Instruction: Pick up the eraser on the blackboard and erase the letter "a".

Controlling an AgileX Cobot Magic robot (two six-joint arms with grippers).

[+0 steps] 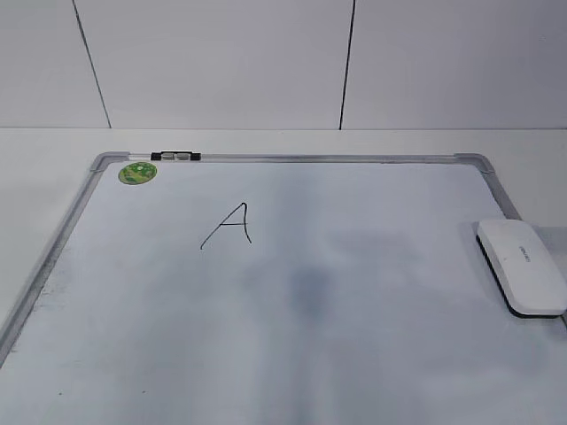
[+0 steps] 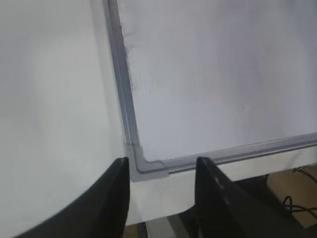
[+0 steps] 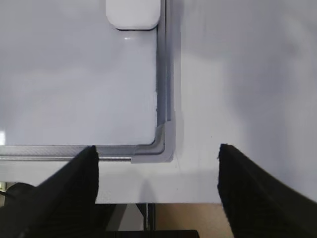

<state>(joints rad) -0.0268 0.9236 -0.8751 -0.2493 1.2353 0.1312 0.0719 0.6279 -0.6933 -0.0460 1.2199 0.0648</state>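
Note:
The blackboard (image 1: 399,204) is a white board with a silver-grey frame lying flat on the table. The eraser (image 1: 523,266), a white oblong block with a black underside, lies on the board's right edge. It also shows at the top of the right wrist view (image 3: 133,14). No lowercase "a" shows; a faint grey shadow or reflection lies on the board's middle. My left gripper (image 2: 162,161) is open and empty over the board's near left corner (image 2: 148,168). My right gripper (image 3: 157,148) is open and empty over the near right corner (image 3: 161,146). Neither gripper shows in the exterior view.
An angular capital "A" (image 1: 229,226) in black marker is on the board's upper left part. A round green sticker (image 1: 137,173) sits at the far left corner, with a small black and white clip (image 1: 175,157) on the top frame. White table surrounds the board; its front edge lies just under both grippers.

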